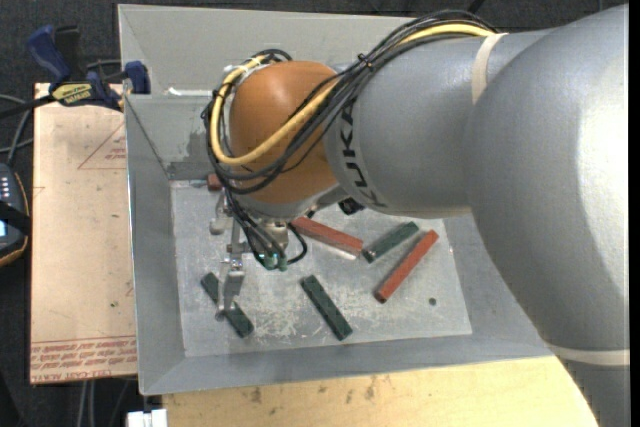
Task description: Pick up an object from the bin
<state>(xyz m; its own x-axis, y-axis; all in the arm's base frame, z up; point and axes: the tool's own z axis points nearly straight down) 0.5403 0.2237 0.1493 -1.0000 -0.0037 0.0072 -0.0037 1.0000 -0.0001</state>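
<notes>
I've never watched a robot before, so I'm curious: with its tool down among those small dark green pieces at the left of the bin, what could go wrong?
The tool sits right by a short dark green block, so it may push the block aside instead of catching it. It is also close to the left wall of the grey metal bin and might scrape it.

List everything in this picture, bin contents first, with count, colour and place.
Red bars: 3, red, one mid-bin, one further right, one partly hidden at the back left.
Dark green bars: 3, dark green, one front centre, one right beside the red one, one front left.
Bin: 1, grey metal, holds all six.
Arm: 1, grey, reaching in from the right, orange cover and cables at its wrist.
Claw: 1, metal, low over the front-left green bar.
</notes>
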